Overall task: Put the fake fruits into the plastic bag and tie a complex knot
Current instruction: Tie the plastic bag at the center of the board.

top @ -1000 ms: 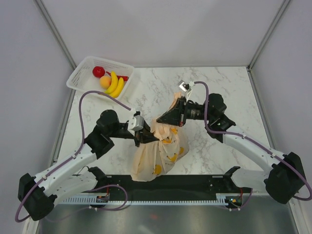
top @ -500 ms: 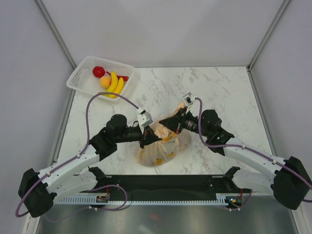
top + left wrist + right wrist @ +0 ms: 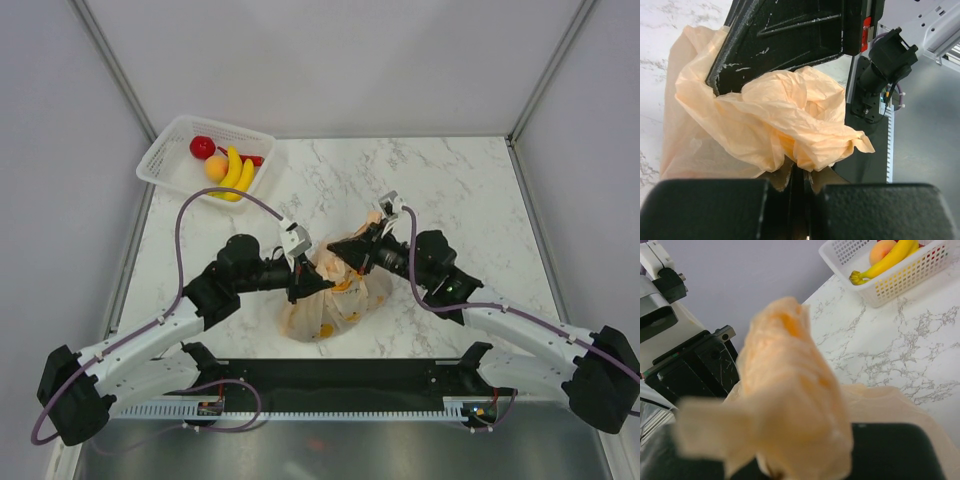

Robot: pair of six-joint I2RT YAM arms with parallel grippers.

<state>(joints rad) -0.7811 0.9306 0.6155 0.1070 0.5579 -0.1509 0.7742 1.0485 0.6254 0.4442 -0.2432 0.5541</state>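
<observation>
The peach plastic bag [image 3: 338,300] slumps on the marble near the front middle, with yellow fruit prints showing. Its handle plastic is bunched into a crumpled knot [image 3: 787,112] at the top. My left gripper [image 3: 321,284] comes in from the left, its jaws all but touching, pinching that plastic at the tips [image 3: 801,172]. My right gripper [image 3: 334,249] comes in from the right, shut on a handle strip [image 3: 790,390] that fills its view and hides the jaws. Fake fruits lie in the basket: a red apple [image 3: 202,147], bananas [image 3: 237,172], a peach [image 3: 216,167] and a red chili [image 3: 254,160].
The white lattice basket [image 3: 168,152] stands at the back left corner, also seen in the right wrist view [image 3: 900,282]. A black rail [image 3: 340,375] runs along the table's near edge. Grey walls close in on the left, back and right.
Both grippers have moved lower over the bag. The bag, stretched long a second ago, has sunk into a shorter heap. The basket fruits have not moved.
</observation>
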